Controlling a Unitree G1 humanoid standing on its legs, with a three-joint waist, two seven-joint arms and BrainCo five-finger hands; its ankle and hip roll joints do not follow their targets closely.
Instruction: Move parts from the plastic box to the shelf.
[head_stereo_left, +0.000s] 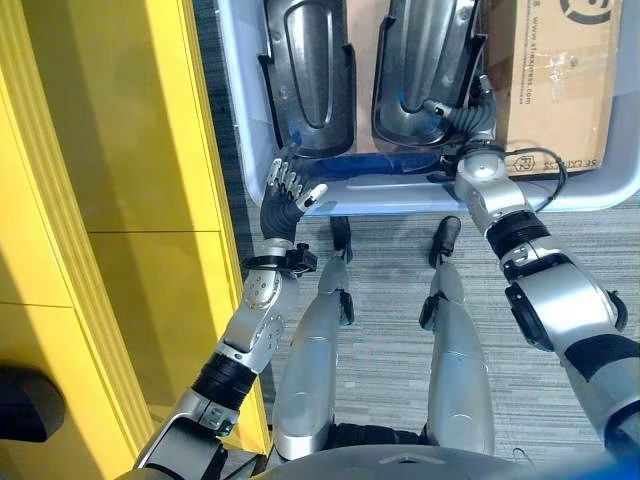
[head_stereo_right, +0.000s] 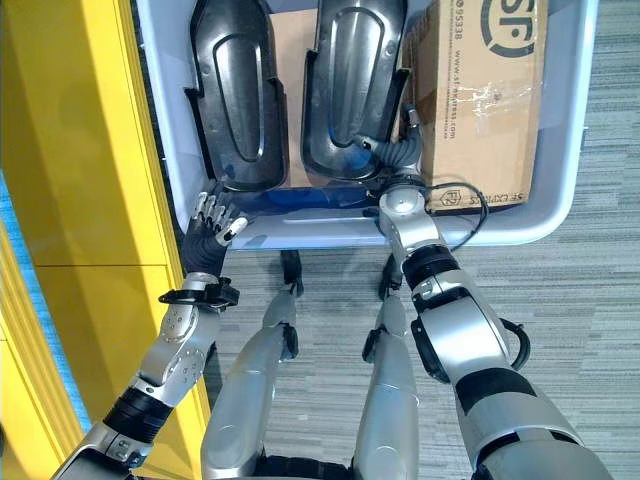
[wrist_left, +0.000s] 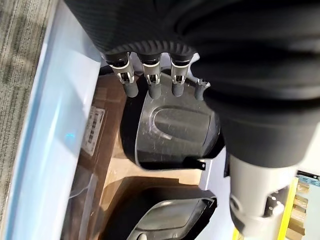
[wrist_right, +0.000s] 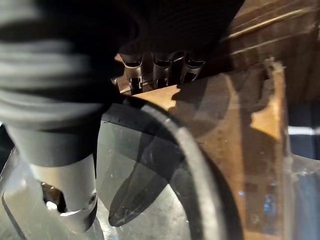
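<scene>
Two glossy black moulded plastic parts (head_stereo_left: 310, 75) (head_stereo_left: 425, 65) lie side by side in the pale blue plastic box (head_stereo_left: 600, 190). Right hand (head_stereo_left: 462, 118) is open at the right part's near edge; left hand (head_stereo_left: 290, 190) hovers loosely open beside the left part.

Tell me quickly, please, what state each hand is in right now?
Left hand: open, holding nothing, at the plastic box rim.
Right hand: open, holding nothing.
</scene>
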